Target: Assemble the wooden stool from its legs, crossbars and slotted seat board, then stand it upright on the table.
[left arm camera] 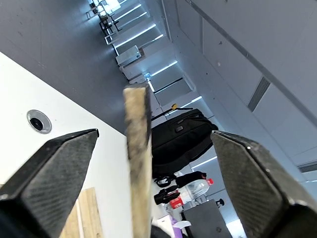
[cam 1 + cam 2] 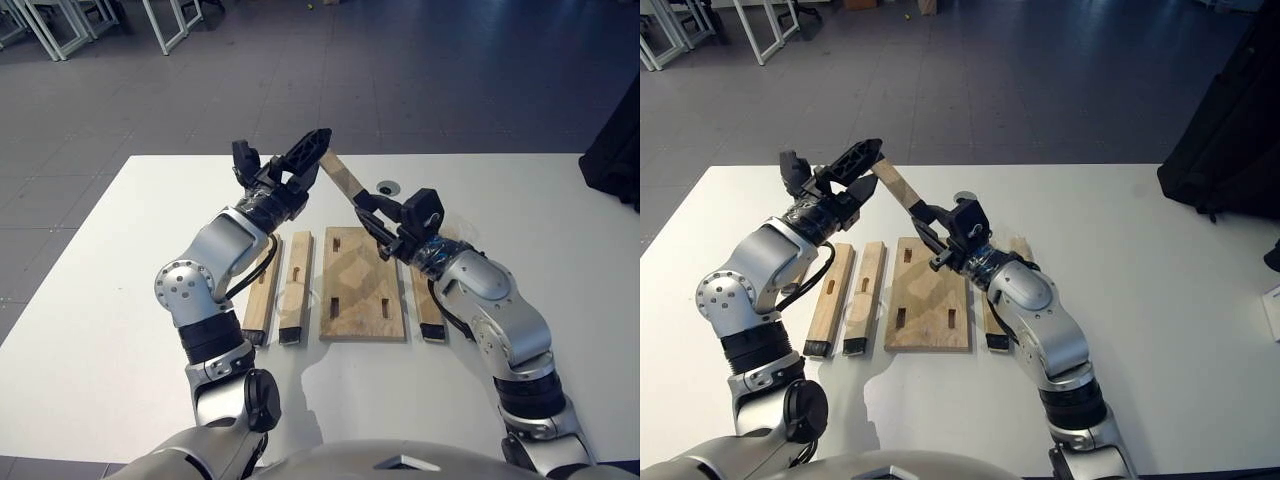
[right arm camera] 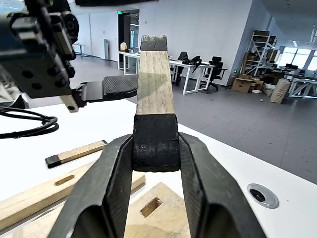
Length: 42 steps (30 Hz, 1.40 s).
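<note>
Table: white rectangular tabletop (image 2: 560, 300), spread beneath both grippers.
Seat board: flat pale wooden board (image 2: 350, 300) with 3 slots showing, lying on the table below and between the 2 grippers.
Leg pair: 2 pale wooden bars with black ends and a slot each (image 2: 261, 300) (image 2: 296, 290), flat and side by side, under the left forearm, just left of the board.
Third leg: same kind of bar (image 2: 428, 310), flat on the table under the right forearm, just right of the board.
Held crossbar: pale wooden bar with black end cap (image 3: 154, 84), raised off the table and tilted up toward the left gripper.
Right gripper: black 2-finger gripper (image 3: 154, 144), clamped on the black cap of the held crossbar.
Left gripper: black 2-finger gripper (image 2: 830, 165), fingers spread wide; the held crossbar's free end sits between the pads (image 1: 59, 163), touching neither.
Port: small round grey grommet (image 2: 388, 187) in the tabletop, just beyond the right gripper.
</note>
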{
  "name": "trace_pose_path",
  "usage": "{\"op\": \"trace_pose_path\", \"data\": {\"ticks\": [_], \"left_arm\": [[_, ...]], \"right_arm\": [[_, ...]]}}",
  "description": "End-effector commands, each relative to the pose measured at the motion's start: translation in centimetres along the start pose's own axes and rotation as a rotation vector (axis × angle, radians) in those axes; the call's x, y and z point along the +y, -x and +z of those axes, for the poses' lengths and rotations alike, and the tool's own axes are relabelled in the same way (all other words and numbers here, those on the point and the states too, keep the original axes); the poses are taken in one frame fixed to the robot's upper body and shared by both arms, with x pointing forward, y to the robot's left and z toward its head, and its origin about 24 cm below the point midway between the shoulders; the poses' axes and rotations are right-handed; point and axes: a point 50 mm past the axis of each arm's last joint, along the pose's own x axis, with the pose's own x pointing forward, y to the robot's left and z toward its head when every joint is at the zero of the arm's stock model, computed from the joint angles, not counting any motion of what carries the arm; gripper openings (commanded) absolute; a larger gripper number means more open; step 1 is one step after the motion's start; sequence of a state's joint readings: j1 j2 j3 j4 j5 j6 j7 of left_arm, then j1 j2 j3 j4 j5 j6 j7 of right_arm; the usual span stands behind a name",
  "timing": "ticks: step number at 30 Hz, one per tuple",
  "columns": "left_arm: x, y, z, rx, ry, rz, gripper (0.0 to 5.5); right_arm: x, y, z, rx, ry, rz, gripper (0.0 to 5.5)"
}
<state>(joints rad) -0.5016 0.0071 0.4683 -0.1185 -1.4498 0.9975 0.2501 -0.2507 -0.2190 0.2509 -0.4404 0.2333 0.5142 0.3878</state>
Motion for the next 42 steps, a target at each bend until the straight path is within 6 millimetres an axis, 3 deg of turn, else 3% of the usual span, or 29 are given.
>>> {"op": "trace_pose_path", "data": {"ticks": [1,13,21,27,30,32,37,39,42], "left_arm": [[0.1,0.0,0.0,0.033,0.007,0.030,3.63],[1.8,1.0,0.6,0.096,0.004,0.149,1.68],[0.4,1.2,0.8,0.158,0.083,0.012,0.53],[0.6,1.7,1.8,0.169,0.061,0.015,0.46],[1.2,2.0,2.5,0.135,0.032,0.043,0.41],[2.0,2.5,4.1,0.003,-0.065,0.114,0.41],[2.8,6.8,8.6,-0.279,-0.393,0.287,0.41],[2.2,7.3,7.8,-0.289,-0.514,0.334,0.41],[1.3,7.1,3.9,-0.242,-0.647,0.367,0.41]], "right_arm": [[0.8,0.2,-0.2,0.018,-0.002,0.028,1.28],[0.9,0.2,-0.5,0.037,-0.006,0.024,1.28],[1.0,0.6,-1.1,0.066,-0.008,0.057,1.28],[0.2,1.0,-1.5,0.090,0.003,0.052,1.28],[0.6,1.2,-1.8,0.114,-0.005,0.088,2.02],[0.6,1.3,-2.0,0.125,-0.004,0.082,2.49],[-0.1,1.5,-2.1,0.131,0.007,-0.034,3.42],[-0.1,2.1,-2.7,0.152,0.007,-0.103,3.77],[0.7,2.8,-3.6,0.180,-0.011,-0.166,4.37]]}}
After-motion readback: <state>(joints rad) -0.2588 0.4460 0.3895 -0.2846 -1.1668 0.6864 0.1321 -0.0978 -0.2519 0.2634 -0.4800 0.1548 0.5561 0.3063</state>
